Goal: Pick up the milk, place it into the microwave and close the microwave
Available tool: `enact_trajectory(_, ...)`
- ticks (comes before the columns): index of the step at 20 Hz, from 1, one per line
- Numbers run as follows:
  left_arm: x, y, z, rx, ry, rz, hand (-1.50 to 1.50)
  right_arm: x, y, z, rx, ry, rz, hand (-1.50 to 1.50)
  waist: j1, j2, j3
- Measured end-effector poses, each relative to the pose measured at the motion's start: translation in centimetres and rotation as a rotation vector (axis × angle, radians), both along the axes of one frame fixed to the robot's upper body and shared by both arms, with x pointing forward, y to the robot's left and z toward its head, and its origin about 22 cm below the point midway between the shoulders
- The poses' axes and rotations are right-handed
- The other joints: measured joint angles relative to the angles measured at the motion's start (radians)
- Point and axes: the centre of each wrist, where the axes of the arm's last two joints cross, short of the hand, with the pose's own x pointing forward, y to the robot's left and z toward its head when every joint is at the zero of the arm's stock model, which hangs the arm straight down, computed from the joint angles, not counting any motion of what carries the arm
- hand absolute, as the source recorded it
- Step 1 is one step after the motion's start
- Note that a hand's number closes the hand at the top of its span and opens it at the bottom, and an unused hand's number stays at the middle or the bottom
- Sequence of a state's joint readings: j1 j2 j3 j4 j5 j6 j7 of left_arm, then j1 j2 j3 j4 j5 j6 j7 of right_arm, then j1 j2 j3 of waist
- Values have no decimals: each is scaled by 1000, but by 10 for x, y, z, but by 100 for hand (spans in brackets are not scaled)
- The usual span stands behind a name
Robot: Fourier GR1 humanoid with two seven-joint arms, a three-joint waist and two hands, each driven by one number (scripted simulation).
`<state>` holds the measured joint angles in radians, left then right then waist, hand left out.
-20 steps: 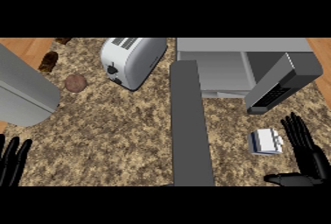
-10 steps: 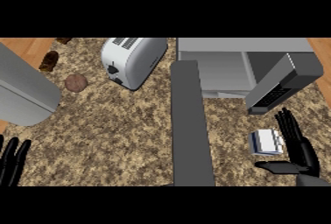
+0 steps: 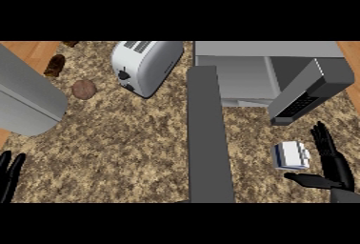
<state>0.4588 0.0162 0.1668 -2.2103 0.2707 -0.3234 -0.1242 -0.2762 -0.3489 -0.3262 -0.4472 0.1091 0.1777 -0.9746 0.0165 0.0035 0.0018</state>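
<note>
Milk (image 3: 290,156) seemingly lies flat, long axis toward microwave (image 3: 264,71), beside spread right hand (image 3: 332,172)

left hand (image 3: 10,172) cut by lower-left edge, only fingers showing

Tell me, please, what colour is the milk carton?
White with blue-grey sides, seen in the head view: the milk carton beside the right hand.

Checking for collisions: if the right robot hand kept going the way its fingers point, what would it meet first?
Probably the open microwave door, up-view of the right robot hand; heights are unclear. The milk sits beside it.
</note>
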Motion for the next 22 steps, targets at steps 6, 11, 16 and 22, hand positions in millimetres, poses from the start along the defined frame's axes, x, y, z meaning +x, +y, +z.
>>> enact_trajectory(6, 1, -1, 3, -11, -3, -12, -150, 1, 4, -5, 64, 80, 128, -150, 4, 2, 2)
enact_trajectory(11, 3, -1, 1, -14, 10, -7, -150, 10, 22, -5, 127, 95, 255, 150, -1, 0, 2)
enact_trajectory(16, -1, 1, 1, -14, 15, -5, -150, 15, 33, -4, 102, 1, 225, 150, -3, -1, 1)
enact_trajectory(22, 2, 1, -8, -26, 24, -3, -150, 26, 44, 2, 129, -92, 165, 150, -9, -3, -1)
